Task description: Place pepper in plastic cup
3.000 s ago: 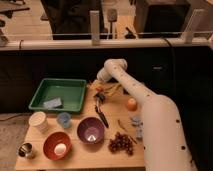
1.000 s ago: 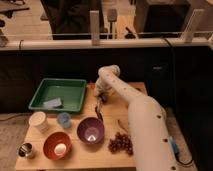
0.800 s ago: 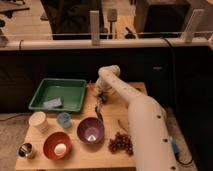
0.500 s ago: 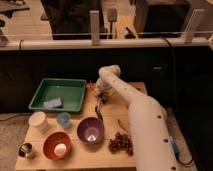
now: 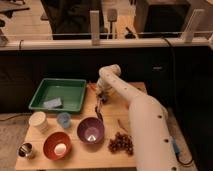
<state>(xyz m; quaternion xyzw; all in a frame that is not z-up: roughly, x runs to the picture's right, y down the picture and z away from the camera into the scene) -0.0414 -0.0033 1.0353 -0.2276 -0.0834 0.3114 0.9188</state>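
Compared with three seconds earlier, the arm (image 5: 145,125) had been swung left and lowered, and the round orange fruit was now hidden behind it; over the last second almost nothing had shifted. The gripper (image 5: 102,96) was held low over the wooden surface (image 5: 100,156), just beside the right wall of the green tray (image 5: 35,102). How wide it stood could not be made out, nor whether anything was held.

The pepper (image 5: 98,107) was seen as a slim, dark reddish streak lying on the surface directly below the gripper, pointing toward the purple bowl (image 5: 91,131). Whether it was touched by the gripper could not be told. The plastic cup (image 5: 63,119), short and light blue, stood upright in front of the tray, between the white cup (image 5: 38,121) and the purple bowl, well apart from the pepper.

The cup was crowded on both sides, with the red bowl (image 5: 57,145) near its front. Bare surface was left between the tray and the arm, and along the front edge. The grapes (image 5: 121,143) lay against the arm's side.
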